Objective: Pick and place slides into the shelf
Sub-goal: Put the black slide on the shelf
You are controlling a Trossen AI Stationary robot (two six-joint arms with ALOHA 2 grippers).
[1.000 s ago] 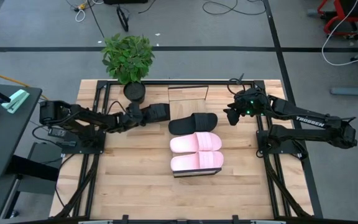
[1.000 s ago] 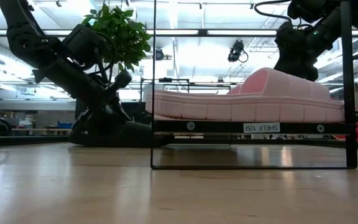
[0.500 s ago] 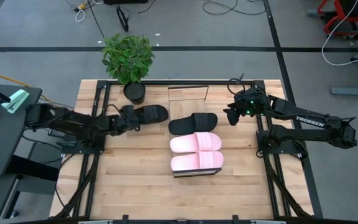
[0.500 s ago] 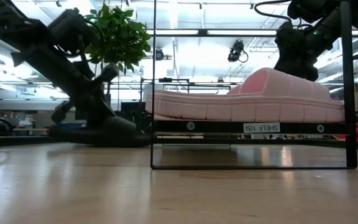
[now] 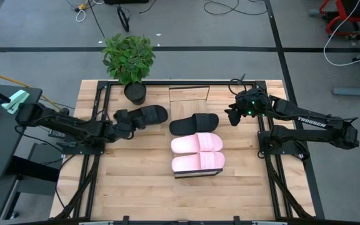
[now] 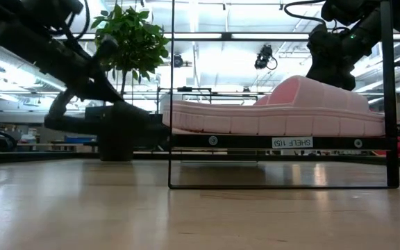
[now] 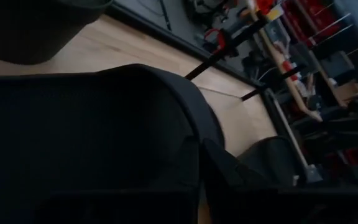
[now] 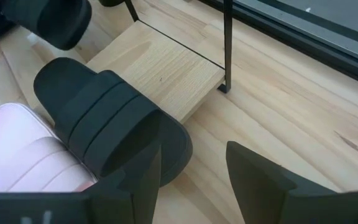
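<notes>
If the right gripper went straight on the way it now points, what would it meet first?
Probably the black slide sandal lying on the shelf's light wood board; the open right gripper points just past its edge, so depth leaves doubt.

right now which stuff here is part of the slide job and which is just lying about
Job:
- two pink slides, on the shelf
- black slide on the shelf
- black slide by the left claw

Lying about:
- potted plant

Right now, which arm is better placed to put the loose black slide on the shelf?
Left. The left gripper is at that black slide, apparently gripping its end, near the plant pot. The right gripper hangs open past the other black slide, already on the shelf.
</notes>
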